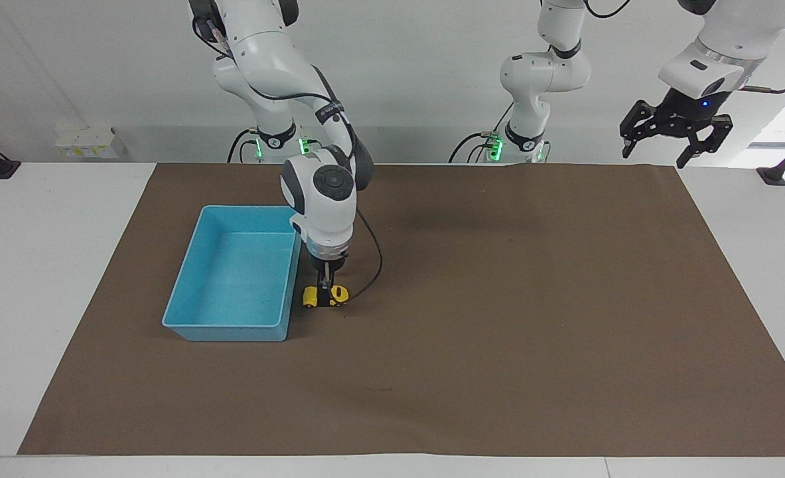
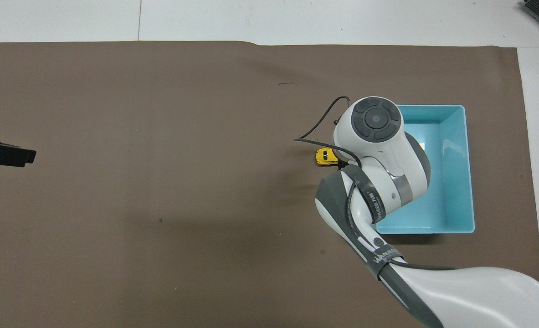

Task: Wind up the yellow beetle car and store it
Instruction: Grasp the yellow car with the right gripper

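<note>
The yellow beetle car (image 1: 310, 297) stands on the brown mat right beside the blue bin (image 1: 226, 330), at the bin's side toward the left arm's end. My right gripper (image 1: 326, 299) has come straight down over the car. It is open, with one finger on each side of the car's middle and one dark finger covering part of the body. From overhead only the car's end (image 2: 325, 156) shows, and the right wrist hides the gripper. My left gripper (image 1: 675, 136) hangs open and empty, high over the left arm's end of the table.
The blue bin (image 2: 469, 173) is empty, and the right forearm passes over its corner. A black cable (image 1: 369, 265) loops down from the right wrist beside the car. The brown mat (image 1: 498, 318) covers most of the table.
</note>
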Robot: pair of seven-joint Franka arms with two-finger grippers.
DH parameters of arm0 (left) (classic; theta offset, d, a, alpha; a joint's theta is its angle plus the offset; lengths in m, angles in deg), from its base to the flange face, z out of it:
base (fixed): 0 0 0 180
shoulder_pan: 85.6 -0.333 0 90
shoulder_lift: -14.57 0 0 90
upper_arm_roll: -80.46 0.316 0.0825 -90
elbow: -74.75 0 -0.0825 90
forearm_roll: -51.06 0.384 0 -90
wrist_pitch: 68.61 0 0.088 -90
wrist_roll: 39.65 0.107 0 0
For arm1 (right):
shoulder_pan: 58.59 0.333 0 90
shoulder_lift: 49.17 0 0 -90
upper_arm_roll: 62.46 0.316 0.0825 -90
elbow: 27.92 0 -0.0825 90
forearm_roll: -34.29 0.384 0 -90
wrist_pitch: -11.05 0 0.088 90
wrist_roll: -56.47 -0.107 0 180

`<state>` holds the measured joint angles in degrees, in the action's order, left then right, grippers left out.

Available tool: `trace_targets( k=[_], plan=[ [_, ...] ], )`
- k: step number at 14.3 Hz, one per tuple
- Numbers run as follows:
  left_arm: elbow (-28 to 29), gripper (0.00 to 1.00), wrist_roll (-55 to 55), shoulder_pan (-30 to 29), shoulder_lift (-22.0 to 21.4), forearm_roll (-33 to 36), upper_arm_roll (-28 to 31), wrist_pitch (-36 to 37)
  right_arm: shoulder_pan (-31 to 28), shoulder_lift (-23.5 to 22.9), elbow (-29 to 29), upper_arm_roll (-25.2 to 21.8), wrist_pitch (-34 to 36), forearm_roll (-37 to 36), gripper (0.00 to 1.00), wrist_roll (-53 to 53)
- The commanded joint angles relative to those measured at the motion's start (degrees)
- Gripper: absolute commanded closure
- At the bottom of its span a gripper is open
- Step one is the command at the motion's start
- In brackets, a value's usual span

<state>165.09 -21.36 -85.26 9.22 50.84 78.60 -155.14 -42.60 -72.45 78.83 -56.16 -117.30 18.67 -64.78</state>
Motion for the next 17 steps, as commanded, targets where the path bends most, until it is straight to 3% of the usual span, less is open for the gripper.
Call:
trace_targets(
  k=[1,2,3,6,11,17],
  plan=[
    [0.19,0.00,-1.92,-0.78,-0.71,-2.74,0.36,-0.29,-0.62,1.04,2.24,0.38,-1.99,-2.04,0.34,-0.30],
    [0.27,0.00,-3.94,-1.21,-0.71,-5.38,0.45,-0.65,-0.44,1.04,2.15,0.38,-1.90,-2.04,0.84,0.57],
    [0.36,0.00,-4.92,-0.87,-0.63,-5.58,0.37,-0.83,-0.44,0.95,1.89,0.47,-1.64,-1.96,1.00,1.02],
    [0.45,0.00,-4.84,-0.52,-0.71,-5.58,0.28,-0.57,-0.18,0.87,0.66,0.38,0.03,-2.13,1.00,0.93],
    [0.19,0.00,-4.49,-0.69,-0.71,-5.40,0.19,0.23,2.89,1.30,-5.75,0.64,8.46,-1.70,1.00,1.02],
    [0.19,0.00,-4.58,-1.04,-0.71,-5.40,0.19,0.23,3.08,8.15,-6.29,1.26,12.42,0.84,1.00,7.94]
  ],
)
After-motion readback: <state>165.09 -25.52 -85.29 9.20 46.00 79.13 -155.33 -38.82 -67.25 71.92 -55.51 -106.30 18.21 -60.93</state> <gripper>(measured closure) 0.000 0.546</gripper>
